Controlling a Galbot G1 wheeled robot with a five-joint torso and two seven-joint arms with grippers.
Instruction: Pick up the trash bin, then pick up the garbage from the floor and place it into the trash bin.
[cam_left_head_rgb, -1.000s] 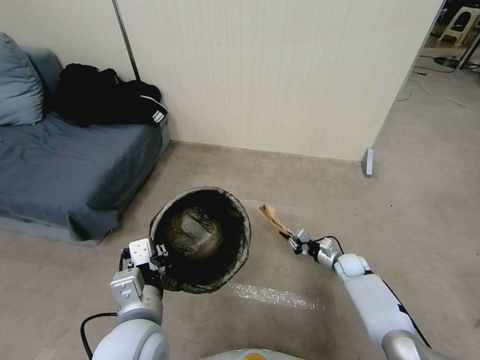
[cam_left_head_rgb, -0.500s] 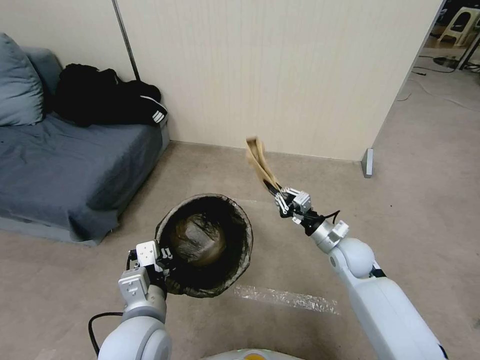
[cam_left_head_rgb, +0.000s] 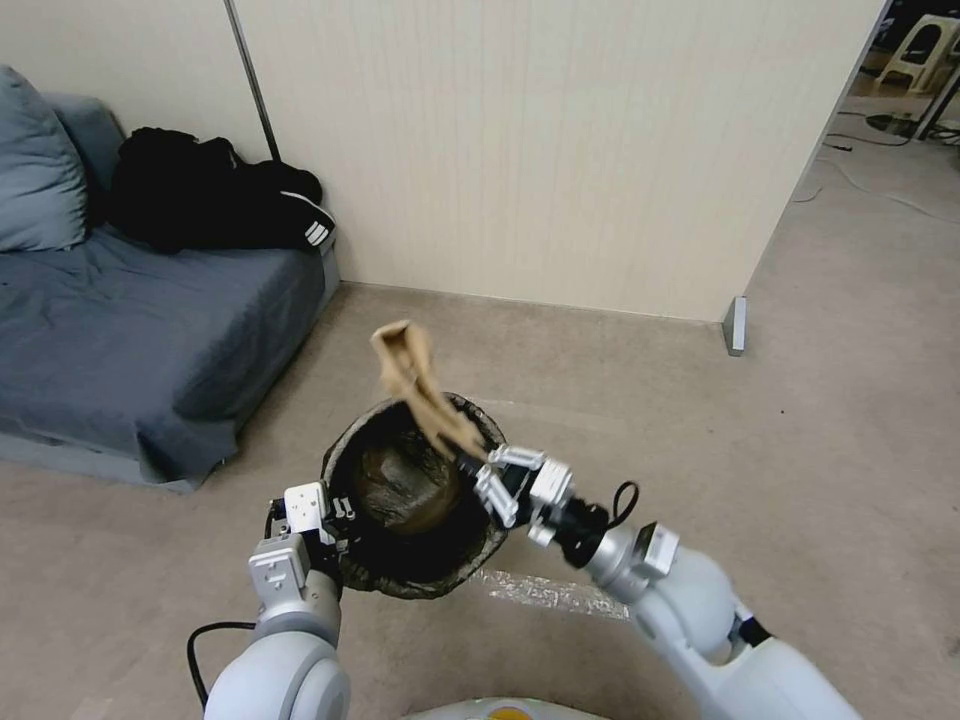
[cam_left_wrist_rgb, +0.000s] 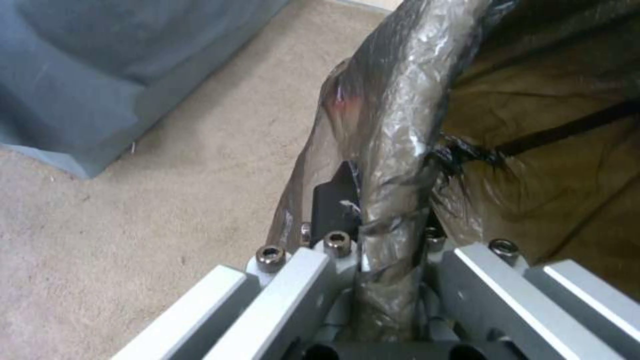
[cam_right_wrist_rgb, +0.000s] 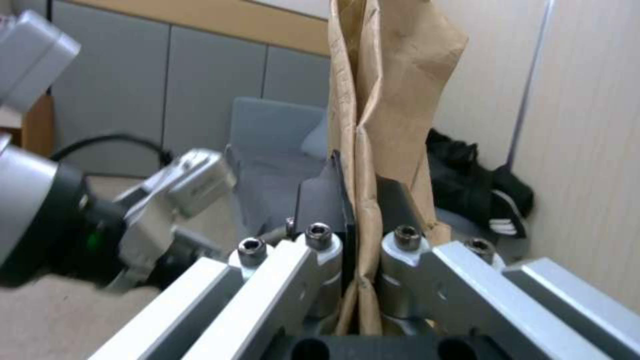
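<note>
Moved: right gripper (cam_left_head_rgb: 478, 470) now over round black bag-lined trash bin (cam_left_head_rgb: 420, 580), clamping crumpled brown paper bag (cam_left_head_rgb: 415, 385) upright above its rim. Left gripper (cam_left_head_rgb: 335, 515) pinches near rim, bin aloft.

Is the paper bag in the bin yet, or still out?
Out. The brown paper bag is clamped in the right tool, sticking up above the trash bin rim, which the left tool grips.

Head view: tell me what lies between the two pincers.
In the head view, the open mouth of the trash bin lies between them: the left pincer clamps its near rim, and the right pincer, at the opposite rim, grips the brown paper bag.
</note>
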